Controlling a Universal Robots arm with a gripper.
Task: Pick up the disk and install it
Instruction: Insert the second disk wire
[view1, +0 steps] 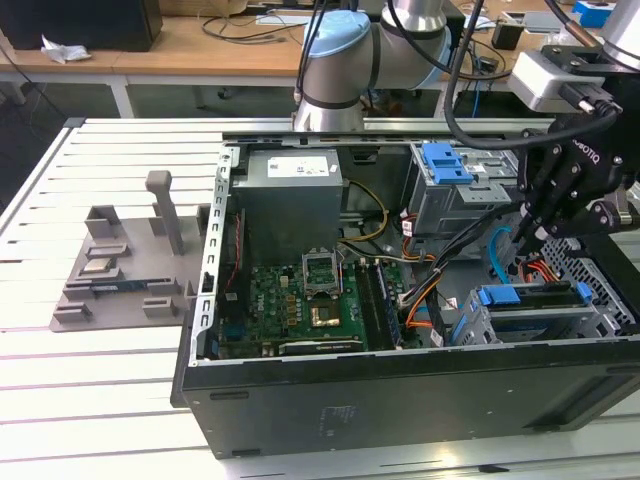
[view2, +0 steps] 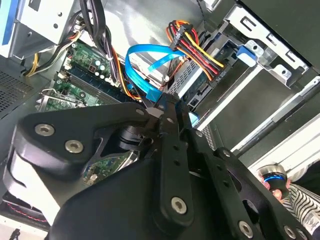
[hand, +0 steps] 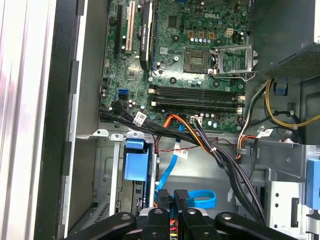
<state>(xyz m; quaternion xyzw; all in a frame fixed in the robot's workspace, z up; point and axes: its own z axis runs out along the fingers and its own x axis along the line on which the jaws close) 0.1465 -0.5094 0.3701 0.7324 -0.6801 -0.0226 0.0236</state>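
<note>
The end effector (view1: 522, 238) is seen at right of the exterior view, fingers closed on the blue cable, just above the disk (view1: 530, 296), which is seated in the lower-right cage. Other cables are best avoided nearby.

A black computer case (view1: 330, 410) lies open on a white slatted desk (view1: 90, 390), baring a green circuit board (view1: 300, 305). The disk (view1: 530, 296) shows blue at its edge – as does a flat cable (hand: 192, 197) held by the black tool (view1: 528, 222). Wires (view2: 192, 45) run red, yellow, orange – the fixture (view1: 125, 270) grey.
</note>
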